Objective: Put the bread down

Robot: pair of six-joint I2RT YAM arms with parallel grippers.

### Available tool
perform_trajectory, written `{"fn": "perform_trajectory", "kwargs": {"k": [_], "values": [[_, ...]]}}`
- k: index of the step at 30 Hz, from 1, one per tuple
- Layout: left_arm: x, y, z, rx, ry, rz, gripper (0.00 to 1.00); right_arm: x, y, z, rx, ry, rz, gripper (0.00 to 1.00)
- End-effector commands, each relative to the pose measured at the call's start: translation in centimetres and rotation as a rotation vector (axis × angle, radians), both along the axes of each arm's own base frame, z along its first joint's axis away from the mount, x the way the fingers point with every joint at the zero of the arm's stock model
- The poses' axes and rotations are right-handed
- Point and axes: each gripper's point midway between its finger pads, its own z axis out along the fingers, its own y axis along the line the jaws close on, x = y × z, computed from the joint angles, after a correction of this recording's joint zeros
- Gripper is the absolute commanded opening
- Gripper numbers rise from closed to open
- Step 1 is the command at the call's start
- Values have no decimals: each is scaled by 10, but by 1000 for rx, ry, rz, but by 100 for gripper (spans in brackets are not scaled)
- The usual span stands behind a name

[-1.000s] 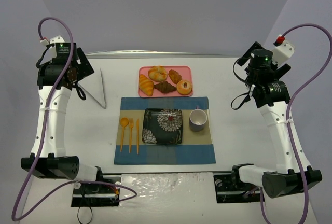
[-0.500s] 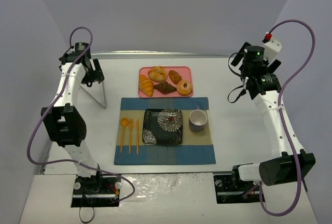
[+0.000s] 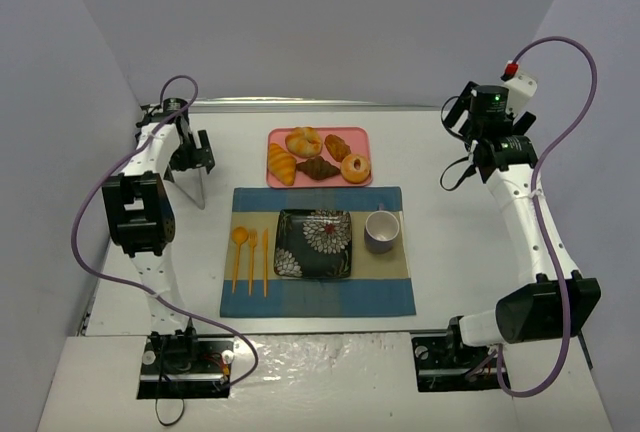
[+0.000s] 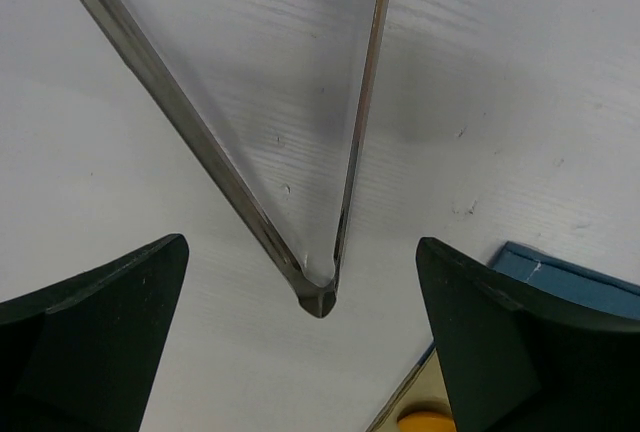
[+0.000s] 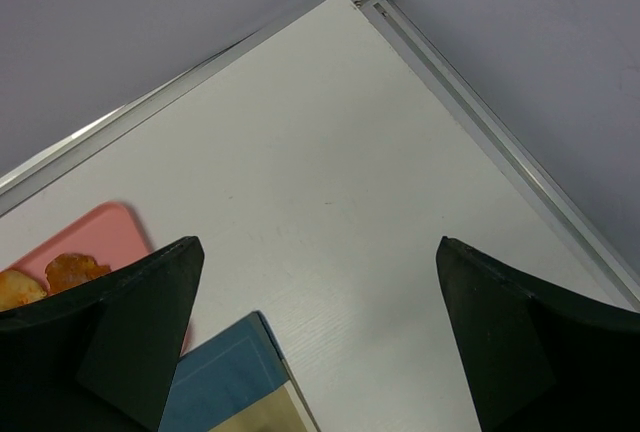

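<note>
The bread (image 3: 355, 167), a ring-shaped bun, lies at the right end of the pink tray (image 3: 362, 135) at the far side of the table, touching or nearly touching a dark pastry (image 3: 318, 168) on its left and with nothing gripping it. The left gripper (image 4: 302, 247) hangs with its jaws spread wide and empty over the hinged end of the metal tongs (image 4: 316, 297), which lie flat on the bare tabletop, well apart from the tray. The right gripper (image 5: 318, 252) is also wide open and empty, up over the far right part of the table. If the tongs are meant to carry the bun, the first risk lies in picking them up. They are thin, smooth metal on a slick surface, so a slightly off-centre closure could make them skid or spin away, and a grip right at the hinge would likely leave the two arms splayed and hard to squeeze. At the tray, the crowded pastries leave little room, so a tong tip could shove the croissant (image 3: 281, 164) or a neighbour instead. The rounded bun may roll out of a light pinch on the way, probably to the patterned plate (image 3: 300, 227), and the cup (image 3: 381, 231) just beside that plate could be knocked.
</note>
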Motion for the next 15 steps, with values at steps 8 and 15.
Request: {"fn": "perform_trajectory", "kwargs": {"k": [8, 15], "values": [[18, 13, 10, -13, -92, 35, 97, 19, -5, 6, -2, -39, 14, 100], [16, 15, -4, -14, -70, 61, 97, 24, -3, 6, 11, -42, 40, 100]]}}
